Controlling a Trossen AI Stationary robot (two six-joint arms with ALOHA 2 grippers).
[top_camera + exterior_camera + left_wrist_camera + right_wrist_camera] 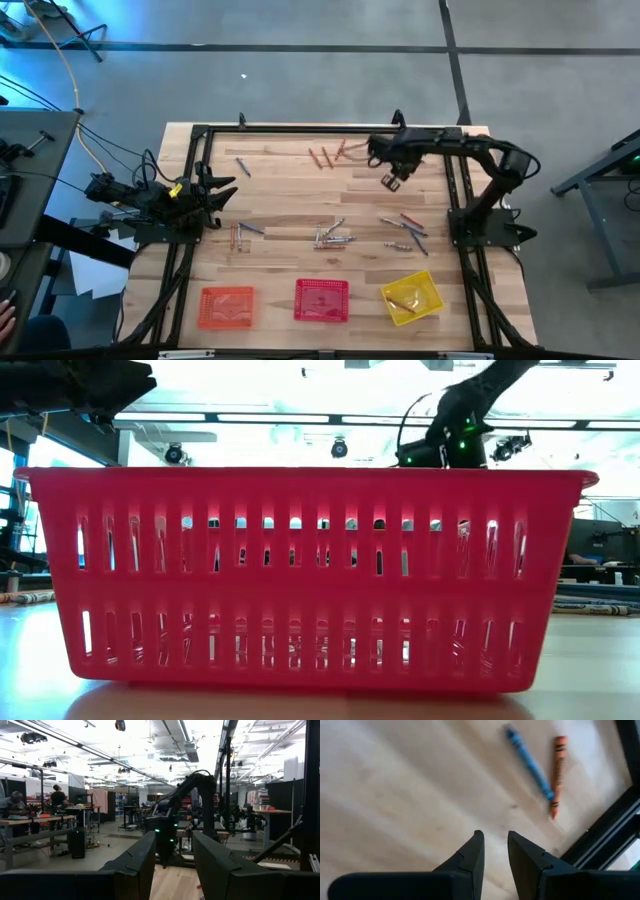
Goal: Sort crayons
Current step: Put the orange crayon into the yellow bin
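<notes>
My right gripper (391,180) hung over bare counter (280,190) near its one o'clock corner, jaws a little apart and holding nothing. My left gripper (222,192) waited at nine o'clock, jaws parted and empty. Crayons (330,238) lay scattered mid-counter; a blue crayon (529,762) touched an orange crayon (557,767) beside the frame.
</notes>
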